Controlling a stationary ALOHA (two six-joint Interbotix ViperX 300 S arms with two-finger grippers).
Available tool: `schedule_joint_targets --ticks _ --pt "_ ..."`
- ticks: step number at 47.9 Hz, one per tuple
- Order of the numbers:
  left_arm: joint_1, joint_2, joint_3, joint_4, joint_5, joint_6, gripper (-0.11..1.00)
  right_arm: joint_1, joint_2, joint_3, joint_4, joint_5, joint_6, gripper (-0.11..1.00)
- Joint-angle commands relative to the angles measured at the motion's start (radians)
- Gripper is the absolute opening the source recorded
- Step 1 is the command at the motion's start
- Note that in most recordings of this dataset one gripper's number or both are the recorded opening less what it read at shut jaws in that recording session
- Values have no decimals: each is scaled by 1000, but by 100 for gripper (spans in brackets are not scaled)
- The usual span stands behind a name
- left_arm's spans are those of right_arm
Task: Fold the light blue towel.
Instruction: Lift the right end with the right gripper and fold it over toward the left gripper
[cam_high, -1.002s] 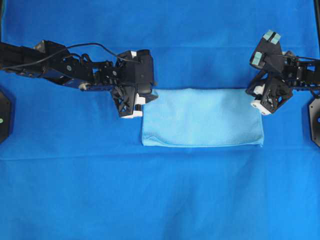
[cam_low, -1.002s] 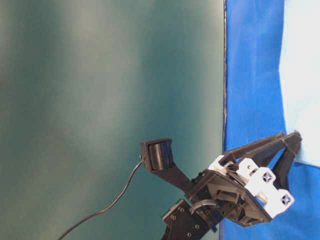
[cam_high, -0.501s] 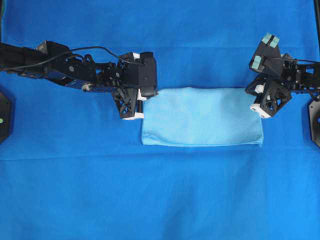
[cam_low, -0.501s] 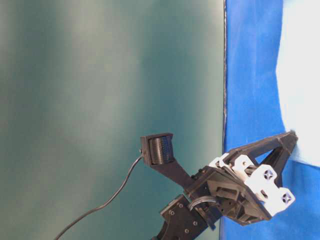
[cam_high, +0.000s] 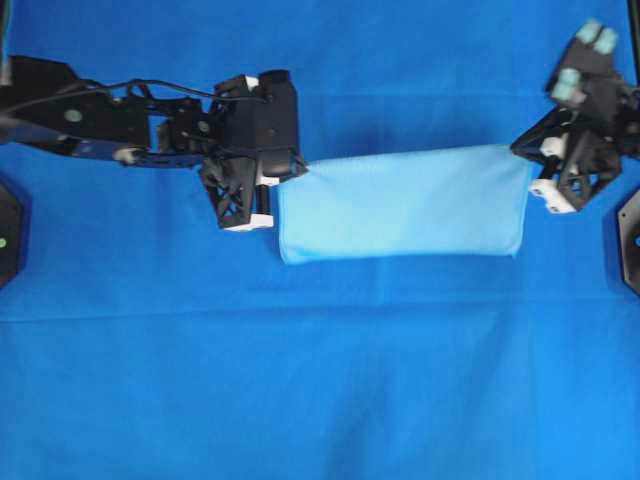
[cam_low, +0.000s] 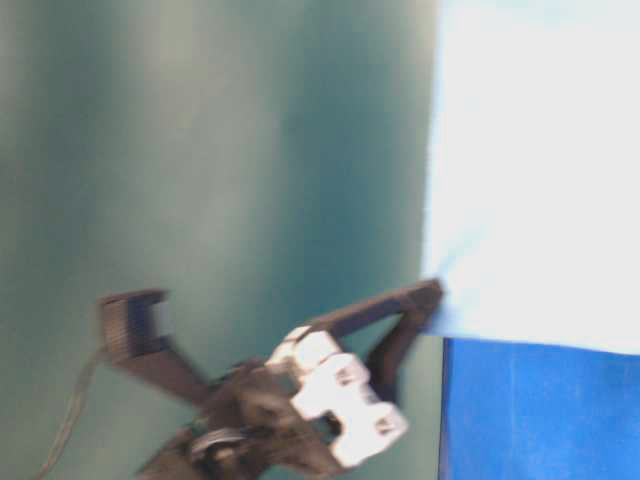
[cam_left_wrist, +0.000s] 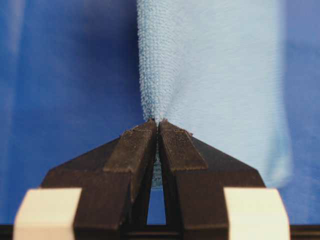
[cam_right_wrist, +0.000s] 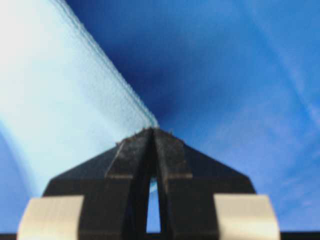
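The light blue towel (cam_high: 400, 203) is a folded pale rectangle held up between both arms, hanging over the deep blue cloth. My left gripper (cam_high: 292, 170) is shut on its far left corner; in the left wrist view the towel (cam_left_wrist: 210, 75) runs away from the pinched tips (cam_left_wrist: 158, 122). My right gripper (cam_high: 524, 150) is shut on the far right corner, and the right wrist view shows the towel's stitched edge (cam_right_wrist: 75, 90) entering the closed tips (cam_right_wrist: 152, 130). The table-level view shows the towel (cam_low: 540, 170) raised, with the left gripper (cam_low: 432, 296) at its corner.
The large deep royal-blue cloth (cam_high: 320, 380) covers the whole table. Black arm base mounts sit at the left edge (cam_high: 8, 230) and right edge (cam_high: 630, 235). A teal wall (cam_low: 200, 150) fills the left of the table-level view.
Both grippers have shut on the towel's far corners and lifted it, moving toward the back; the towel's far edge has risen off the cloth and the right arm has drawn outward.
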Motion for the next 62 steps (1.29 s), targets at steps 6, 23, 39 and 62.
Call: schedule_joint_targets --ticks 6,23,39,62 --pt "9 -77 -48 0 25 23 2 -3 -146 -40 -6 71 -5 1" --pt "26 -75 -81 0 63 20 2 -3 -181 -41 -12 87 -3 1" --pt "-87 -58 -100 0 60 -38 2 -58 -77 -98 -144 0 6 1" --pt "-250 78 -291 0 41 -51 2 -178 334 -377 -273 -170 -5 1"
